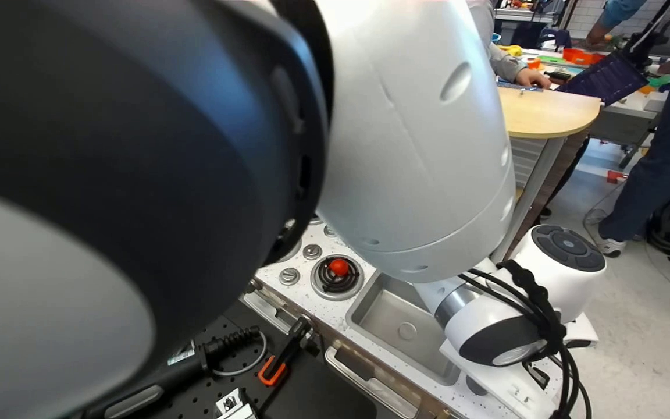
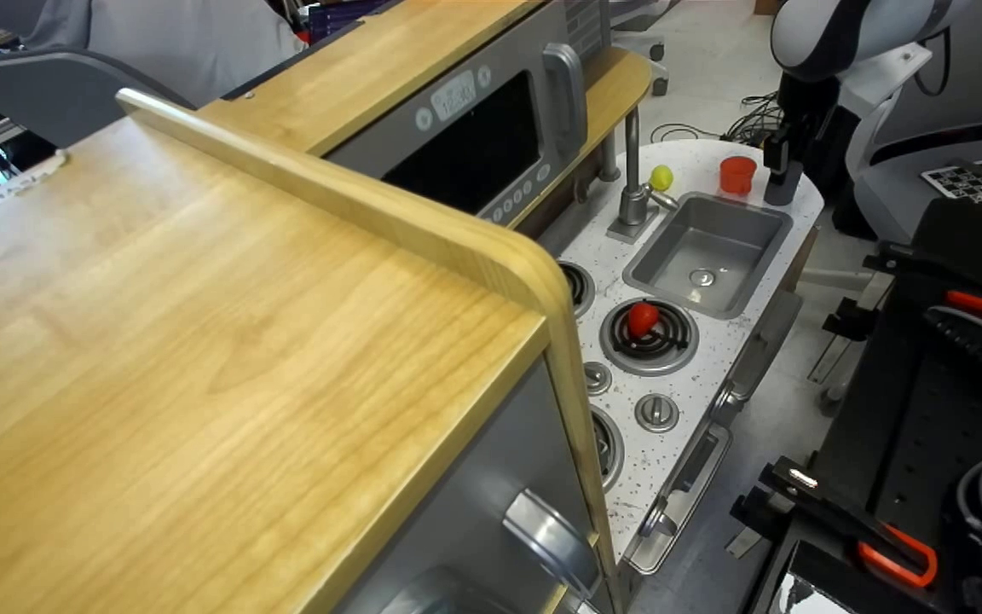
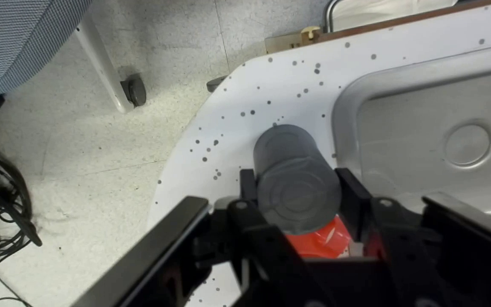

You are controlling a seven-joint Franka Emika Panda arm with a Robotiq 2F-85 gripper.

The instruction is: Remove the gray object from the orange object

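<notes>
- We have the claw [image 3: 298,192] opening around the gray cup [image 3: 296,179], pads [image 3: 247,184] on both sides; can't tell if it touches the counter [image 3: 284,91].
- The orange cup [image 2: 738,175]: just beside the claw, gray cup out of it.
- The sink [image 3: 411,140]: beside the claw too.
- A yellow ball [image 2: 661,178]: past the orange cup from the claw, near the faucet [image 2: 632,206].
- A red ball [image 2: 643,319]: well apart from the claw, across the sink, on a burner [image 2: 670,331].

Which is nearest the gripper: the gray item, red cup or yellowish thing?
The gray item: the wrist view shows the gripper straddling it. In an exterior view, the red cup stands beside it, the yellowish thing farther off.
</notes>
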